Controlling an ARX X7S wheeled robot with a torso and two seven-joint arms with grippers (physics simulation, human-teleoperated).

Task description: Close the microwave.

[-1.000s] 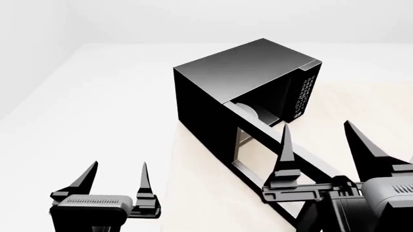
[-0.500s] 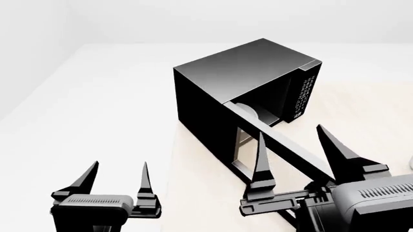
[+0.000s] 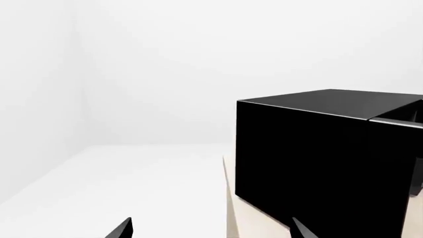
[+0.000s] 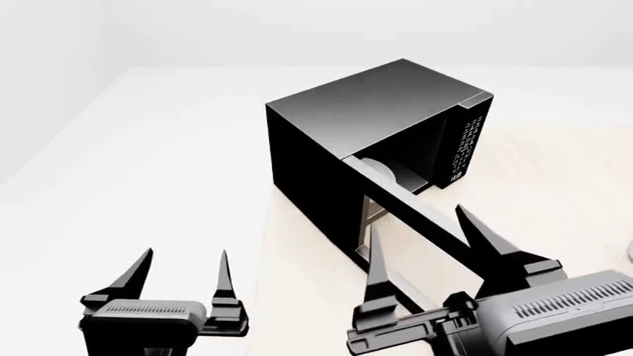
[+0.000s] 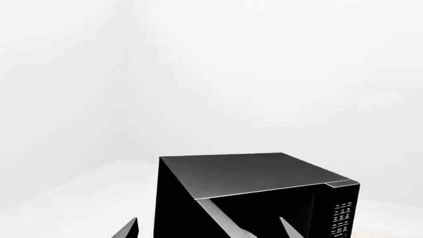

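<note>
The microwave (image 4: 366,119) is a large glossy black box on a beige table, its windowed door (image 4: 416,222) swung wide open toward me. The white plate (image 4: 381,172) shows inside, and the white-marked button panel (image 4: 463,148) is on its right. My right gripper (image 4: 420,237) is open, its fingers straddling the door's top edge near the free end. My left gripper (image 4: 178,271) is open and empty, low at the left, apart from the microwave. The microwave also shows in the left wrist view (image 3: 324,158) and the right wrist view (image 5: 251,193).
The beige table (image 4: 296,289) carries the microwave, with its left edge running just left of the box. White floor and walls lie beyond. A small pale object shows at the far right edge (image 4: 629,252).
My right gripper has moved left and toward me along the open door. The left gripper and the microwave body have not moved.
</note>
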